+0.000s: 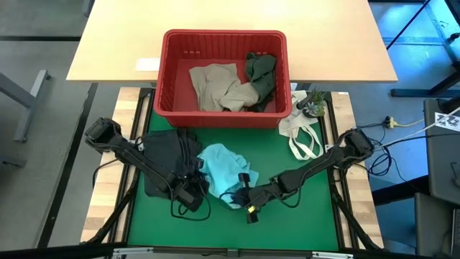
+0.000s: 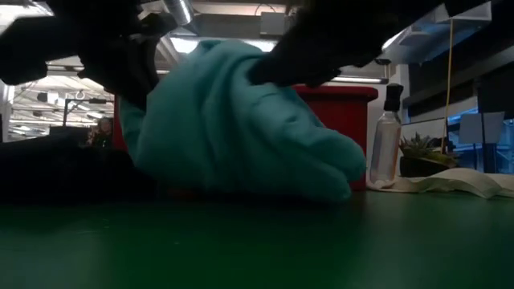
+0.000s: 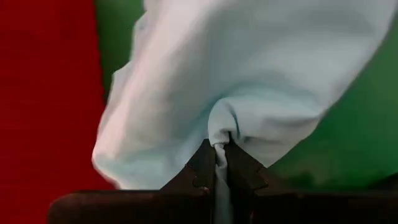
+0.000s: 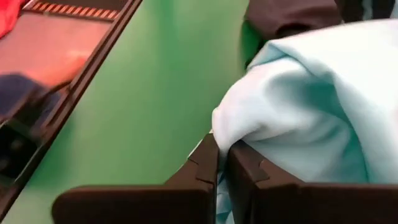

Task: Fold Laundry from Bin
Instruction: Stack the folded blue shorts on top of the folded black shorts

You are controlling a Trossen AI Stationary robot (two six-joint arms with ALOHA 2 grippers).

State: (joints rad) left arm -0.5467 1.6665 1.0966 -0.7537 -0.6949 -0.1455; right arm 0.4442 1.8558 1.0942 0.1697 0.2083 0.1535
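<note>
Laundry was in two places. A light teal garment (image 1: pixel 224 169) lay bunched on the green mat (image 1: pixel 302 216), just in front of the red bin (image 1: pixel 167 72). The left gripper (image 3: pixel 219 149) had its two fingers pinched tight on a fold of the teal cloth. The right gripper (image 4: pixel 222 155) was clamped on another bit of its edge. It looked like each arm had hold of one side so they could pull the garment flat before folding it. A black garment (image 1: pixel 167 155) sat on the mat under the left arm, touching the teal one, already folded and set aside.

Inside the bin were two more pieces: a beige-tan garment (image 1: pixel 214 86) in the middle and a dark olive green garment (image 1: pixel 260 75) beside it, both crumpled. A white cloth bag (image 1: pixel 302 133) lay outside the bin, near a small plant (image 1: pixel 313 103).
</note>
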